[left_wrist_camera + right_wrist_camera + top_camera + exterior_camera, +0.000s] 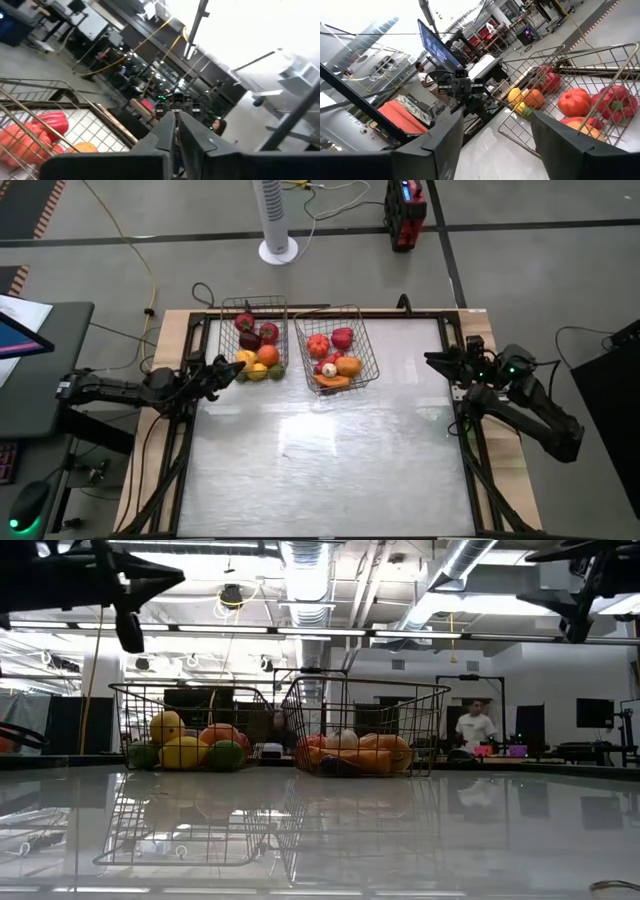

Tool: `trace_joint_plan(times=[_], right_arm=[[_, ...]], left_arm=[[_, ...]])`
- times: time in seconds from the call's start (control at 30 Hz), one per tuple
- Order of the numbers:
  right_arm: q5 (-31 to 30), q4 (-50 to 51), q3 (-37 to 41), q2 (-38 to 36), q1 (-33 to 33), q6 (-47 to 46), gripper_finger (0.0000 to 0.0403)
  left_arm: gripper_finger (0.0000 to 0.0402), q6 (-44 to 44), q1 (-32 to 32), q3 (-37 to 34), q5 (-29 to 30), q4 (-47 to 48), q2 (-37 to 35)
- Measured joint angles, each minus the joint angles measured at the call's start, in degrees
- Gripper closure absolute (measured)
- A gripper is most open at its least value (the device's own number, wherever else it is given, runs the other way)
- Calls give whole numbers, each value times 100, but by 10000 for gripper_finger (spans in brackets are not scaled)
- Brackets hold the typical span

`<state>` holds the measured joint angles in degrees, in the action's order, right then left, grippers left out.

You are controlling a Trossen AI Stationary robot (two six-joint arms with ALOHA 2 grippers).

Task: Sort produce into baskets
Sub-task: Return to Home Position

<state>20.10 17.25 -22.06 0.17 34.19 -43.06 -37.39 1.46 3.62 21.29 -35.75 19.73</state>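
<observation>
Produce [258,358] lies in both baskets [368,345] at 12 o'clock on the surface [330,460], with the nearly closed left hand [240,367] just beside at 9 o'clock and the wide, empty right hand [430,360] farther off at 3.

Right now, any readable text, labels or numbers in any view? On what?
None legible.
Monitor: blue screen, too blurred to read.
Red device on the floor: markings too small.
Papers on the side desk: too small.
Left basket, right basket, produce, left gripper, right gripper: no markings visible.
</observation>
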Motion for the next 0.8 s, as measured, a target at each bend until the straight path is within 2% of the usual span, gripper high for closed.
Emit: trace_joint_plan(times=[0.13, 0.23, 0.5, 0.7, 0.8], right_arm=[[-78, 3, 0, 2, -43, 94, 171], [-218, 6, 0, 4, -43, 124, 204], [-648, -16, 0, 4, -43, 394, 288], [-808, -85, 28, 6, -43, 621, 317], [-591, -816, 431, 6, -47, 443, 326]], left_arm=[[398, 51, 150, -304, 20, -160, -365], [401, 25, 191, -302, 40, 111, -568], [401, 27, 187, -304, 220, 485, -637], [401, -258, 185, -304, 645, 481, -637], [401, -444, 185, -306, 659, 480, -637]])
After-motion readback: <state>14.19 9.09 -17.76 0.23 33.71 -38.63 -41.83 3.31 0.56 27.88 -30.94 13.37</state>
